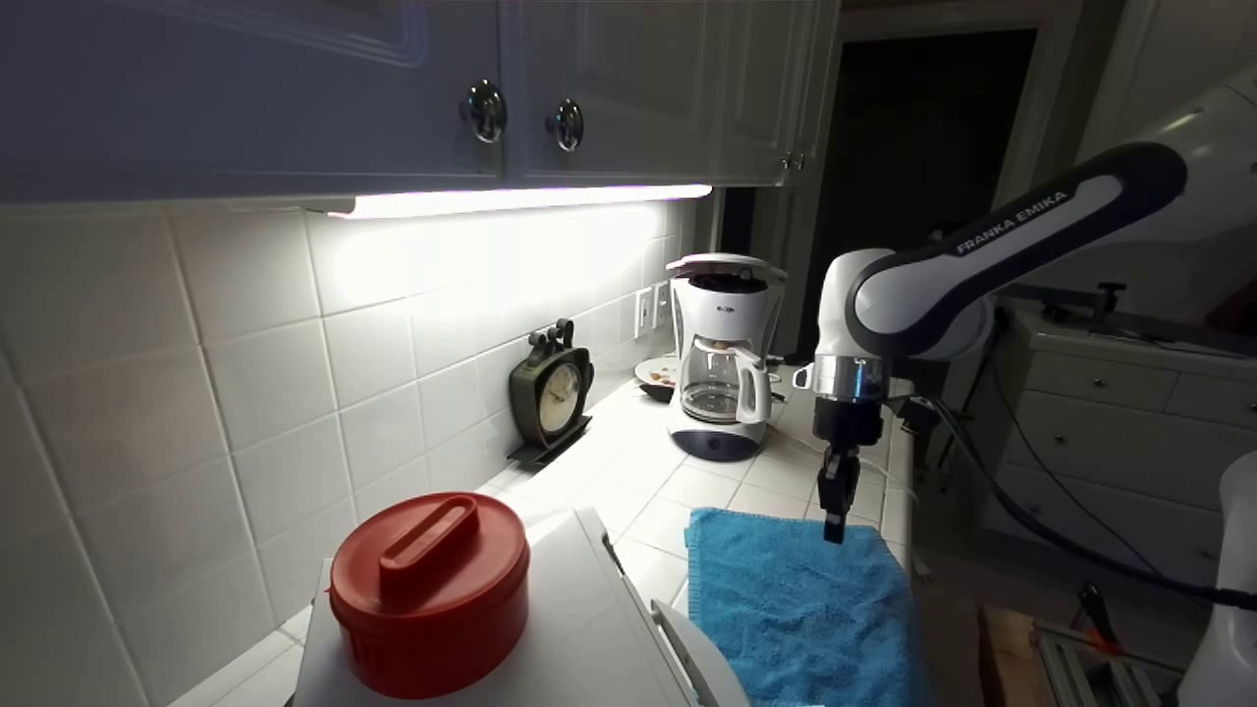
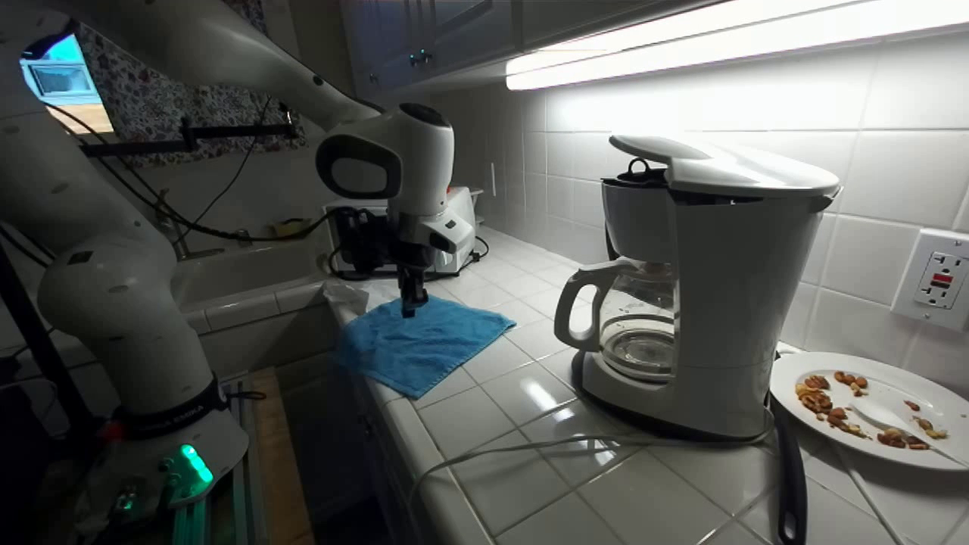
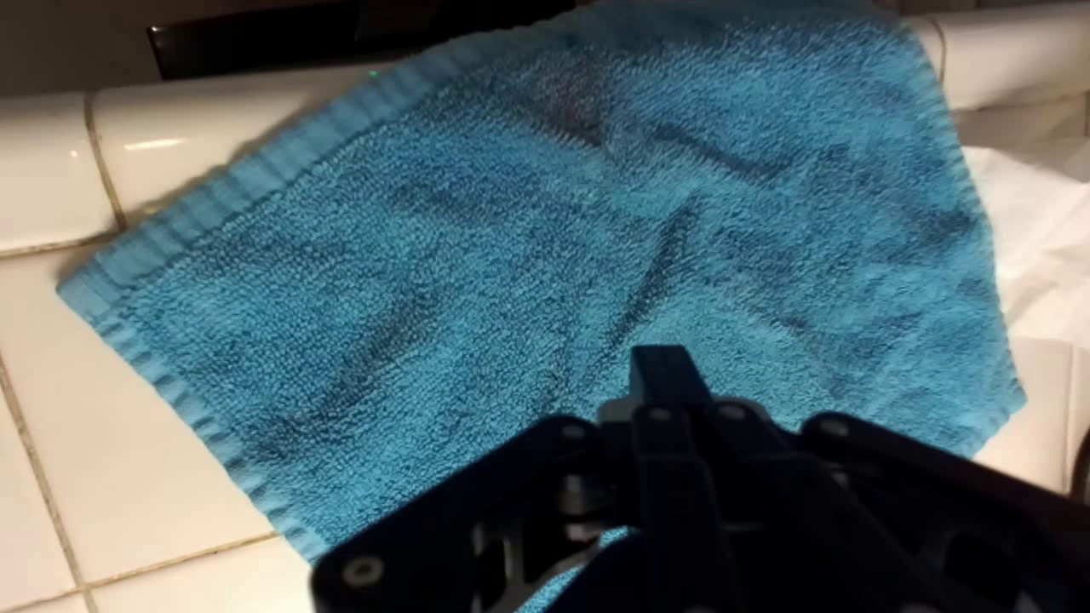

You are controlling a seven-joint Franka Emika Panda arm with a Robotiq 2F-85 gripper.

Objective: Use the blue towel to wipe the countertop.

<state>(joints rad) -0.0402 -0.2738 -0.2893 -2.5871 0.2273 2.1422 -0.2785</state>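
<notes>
The blue towel lies spread and slightly rumpled on the white tiled countertop; it shows in both exterior views [image 1: 786, 619] [image 2: 435, 344] and in the wrist view [image 3: 511, 255]. One side of it reaches over the rounded front edge. Bare countertop shows in both exterior views [image 1: 702, 488] [image 2: 522, 469] and in the wrist view [image 3: 128, 451]. My gripper [image 1: 835, 536] points down over the towel, also in an exterior view [image 2: 409, 309]. In the wrist view its fingers [image 3: 670, 362] are together with no cloth seen between them. The tips do not touch the towel.
A white coffee maker [image 1: 722, 393] [image 2: 719, 318] stands on the countertop, its cord [image 2: 492, 448] running to the front edge. A plate of nuts [image 2: 935, 382] is beside it. A clock [image 1: 552, 398] stands by the wall. A red-lidded container [image 1: 432, 609] sits on a white appliance [image 1: 579, 628].
</notes>
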